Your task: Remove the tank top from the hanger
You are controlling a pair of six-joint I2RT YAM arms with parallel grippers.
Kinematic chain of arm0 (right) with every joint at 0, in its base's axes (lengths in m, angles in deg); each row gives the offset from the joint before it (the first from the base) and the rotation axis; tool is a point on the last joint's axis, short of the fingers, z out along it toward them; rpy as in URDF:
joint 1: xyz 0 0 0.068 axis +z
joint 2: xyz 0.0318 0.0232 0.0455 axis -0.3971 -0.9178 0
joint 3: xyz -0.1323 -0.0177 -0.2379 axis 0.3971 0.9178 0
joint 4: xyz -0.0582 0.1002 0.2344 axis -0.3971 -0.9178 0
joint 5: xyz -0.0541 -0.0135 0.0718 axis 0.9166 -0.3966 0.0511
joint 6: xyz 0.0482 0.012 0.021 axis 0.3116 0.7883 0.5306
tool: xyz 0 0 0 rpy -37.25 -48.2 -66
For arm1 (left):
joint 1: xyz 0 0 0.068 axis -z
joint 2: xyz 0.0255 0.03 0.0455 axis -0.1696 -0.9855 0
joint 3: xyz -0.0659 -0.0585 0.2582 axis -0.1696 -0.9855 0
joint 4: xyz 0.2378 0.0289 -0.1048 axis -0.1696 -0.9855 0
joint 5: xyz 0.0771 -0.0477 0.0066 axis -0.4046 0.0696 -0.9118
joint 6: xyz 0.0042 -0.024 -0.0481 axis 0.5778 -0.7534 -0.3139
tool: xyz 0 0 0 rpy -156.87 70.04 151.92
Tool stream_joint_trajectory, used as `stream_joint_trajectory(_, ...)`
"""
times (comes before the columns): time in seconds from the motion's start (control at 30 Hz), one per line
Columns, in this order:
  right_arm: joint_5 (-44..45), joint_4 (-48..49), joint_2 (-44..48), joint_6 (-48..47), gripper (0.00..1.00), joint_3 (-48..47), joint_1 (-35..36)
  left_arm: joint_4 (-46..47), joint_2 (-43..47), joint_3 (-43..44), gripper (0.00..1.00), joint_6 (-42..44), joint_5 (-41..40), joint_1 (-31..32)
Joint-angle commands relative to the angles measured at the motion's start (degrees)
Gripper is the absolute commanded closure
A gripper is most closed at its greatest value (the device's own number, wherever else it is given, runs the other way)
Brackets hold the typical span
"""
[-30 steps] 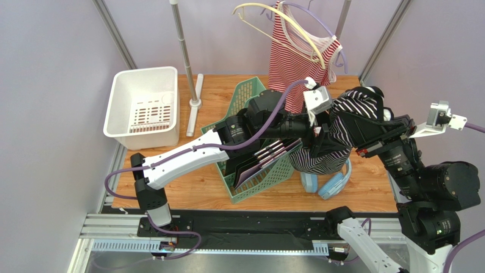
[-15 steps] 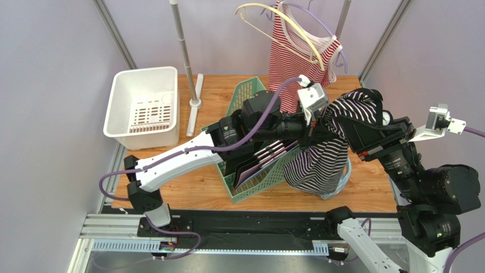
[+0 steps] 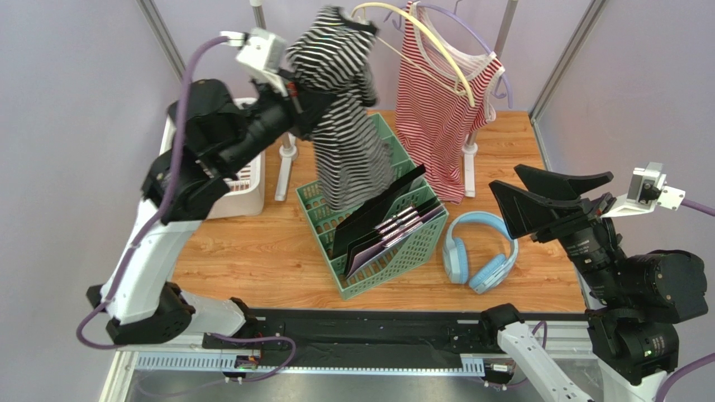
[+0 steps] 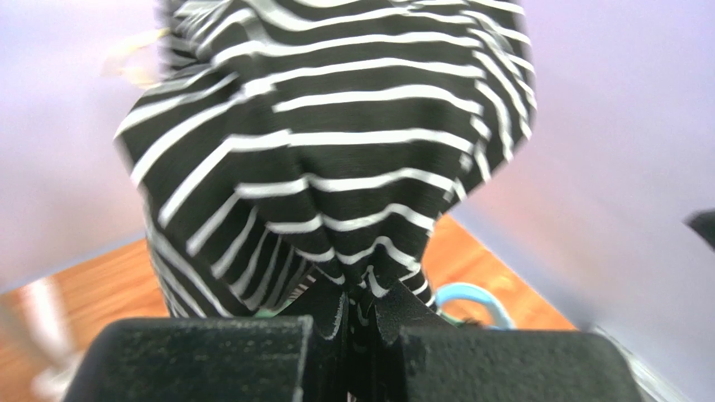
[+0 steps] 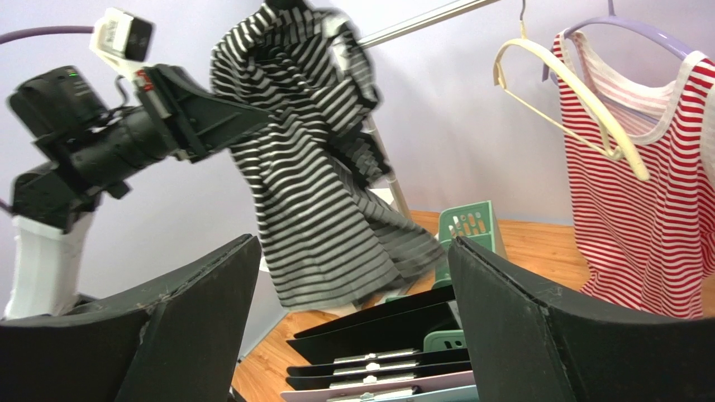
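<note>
Shut tight on a bunched fold of cloth, the left gripper (image 4: pixel 348 331) holds the black-and-white striped top (image 3: pixel 344 142) high above the table, its hem hanging over the back corner of the green basket (image 3: pixel 378 251). The right gripper (image 3: pixel 514 180) stands wide open and holds nothing, well apart from the garment, above the blue headphones (image 3: pixel 478 260). No hanger shows inside the striped top. The cream hanger (image 5: pixel 579 88) beside it on the rail is bare, so the removal looks done for this garment, with only setting it down left. A red-striped tank top (image 3: pixel 436 126) hangs on its lilac hanger (image 5: pixel 638 25). If that is the one meant, it is untouched.
</note>
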Motion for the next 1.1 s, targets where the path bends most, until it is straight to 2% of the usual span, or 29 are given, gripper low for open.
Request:
stream_joint_trajectory(0.0, 1.6, -0.7, -0.7, -2.5, 0.12, 2.0, -0.1, -9.0, 7.0, -1.2, 1.0, 2.0, -6.2, -8.3)
stream_joint_trajectory(0.07, 1.7, 0.0, -0.7, -2.5, 0.12, 3.6, 0.0, -10.2, 8.9, -4.5, 1.0, 3.3, -7.7, -12.2)
stream_joint_trajectory(0.17, 1.6, 0.2, -0.8, -2.9, 0.12, 4.9, 0.0, -10.3, 10.7, -7.6, 1.0, 6.1, -6.6, -21.5)
stream_joint_trajectory(0.2, 1.8, 0.3, -0.7, -3.3, 0.12, 5.6, -0.1, -10.8, 9.9, -7.7, 1.0, 6.6, -7.0, -26.5)
stream_joint_trajectory(0.37, 2.6, -1.4, -0.5, -5.3, 0.13, 6.7, 0.0, -11.3, 4.6, -8.2, 1.0, 4.3, 0.7, -43.7)
stream_joint_trajectory(0.47, 3.8, -2.6, -0.1, -6.2, 0.12, 7.2, 0.0, -9.9, 0.5, -8.9, 1.0, 0.2, 5.1, -50.4)
stream_joint_trajectory(0.67, 4.8, -3.9, 0.8, -7.0, 0.12, 9.2, -0.1, -10.8, -7.2, -8.6, 1.0, -4.1, 3.8, -55.7)
stream_joint_trajectory(0.8, 5.5, -4.8, 0.6, -7.7, 0.12, 9.5, -0.1, -9.7, -8.7, -10.1, 1.0, -5.2, -0.2, -56.7)
stream_joint_trajectory(1.07, 8.6, -8.5, -1.2, -8.5, 0.12, 8.6, 0.0, -10.8, -14.1, -10.5, 1.0, -6.6, 0.6, -58.5)
